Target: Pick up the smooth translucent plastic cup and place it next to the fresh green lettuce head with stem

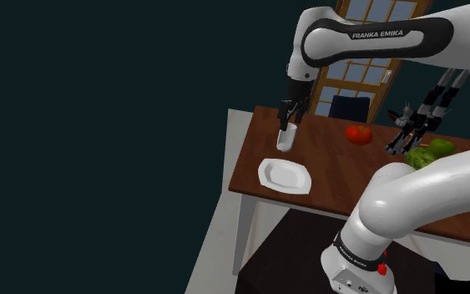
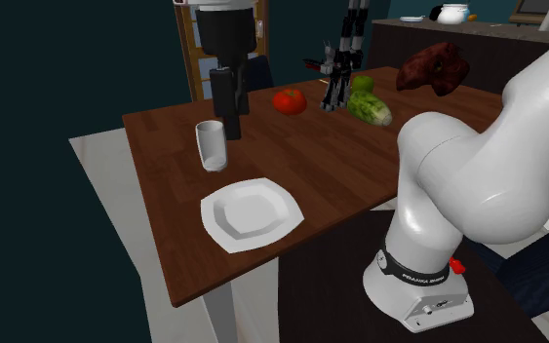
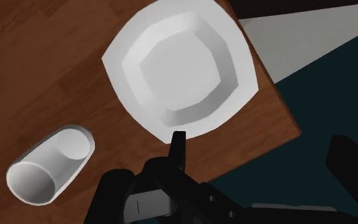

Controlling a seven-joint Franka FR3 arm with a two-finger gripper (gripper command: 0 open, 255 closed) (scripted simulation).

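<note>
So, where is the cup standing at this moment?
The cup stands upright on the table, towards the second exterior view's left, just beyond the white plate and well apart from the lettuce.

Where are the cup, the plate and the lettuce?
cup [image 2: 211, 146], second exterior view, its side wall.
plate [image 2: 251, 211], second exterior view, its sunken middle.
lettuce [image 2: 373, 109], second exterior view, its leafy middle.

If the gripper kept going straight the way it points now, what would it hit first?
Probably the brown wooden tabletop: the open gripper points down just beside the upright whitish cup, not over it, though depth is unclear.
</note>
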